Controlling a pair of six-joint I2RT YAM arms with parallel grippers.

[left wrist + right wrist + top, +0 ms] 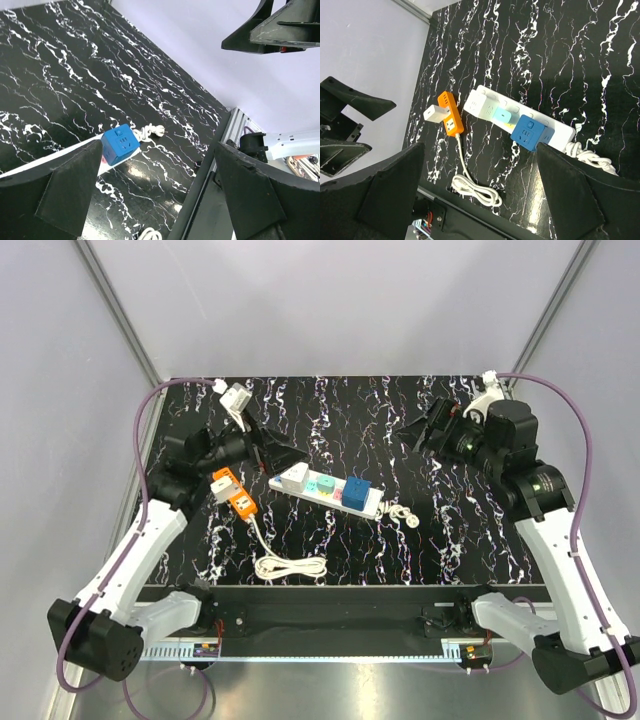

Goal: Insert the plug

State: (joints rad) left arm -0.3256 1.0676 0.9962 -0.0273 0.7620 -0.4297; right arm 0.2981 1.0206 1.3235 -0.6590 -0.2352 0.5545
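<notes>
A black table (400,420) with white squiggly lines is sitting inside plain pale walls (330,300). A long white power strip (295,478) is lying slanted in the middle of the table. The plug (357,491), a blue cube, is sitting on top of the strip, toward the end nearer the right arm. A small pale teal cube (323,483) is sitting on the strip just beside it. An orange socket block (238,498) is lying near the other end of the strip, and its white cord (285,567) is curling toward the front edge.

The left claw (283,455) is hanging above the table near the strip's left end. Its fingers are spread wide and are holding nothing. The right claw (418,432) is hanging up high on the other side, well apart from the strip. It is spread wide too, and it is empty.

I am thinking no claw is working on the plug right now. I cannot tell if the plug is pushed all the way in or only resting there. If it is loose, the next move is calling for one claw to come down over the blue cube, pinch its sides, and push it straight down. The other claw may be needed to hold the strip so it is not sliding.
</notes>
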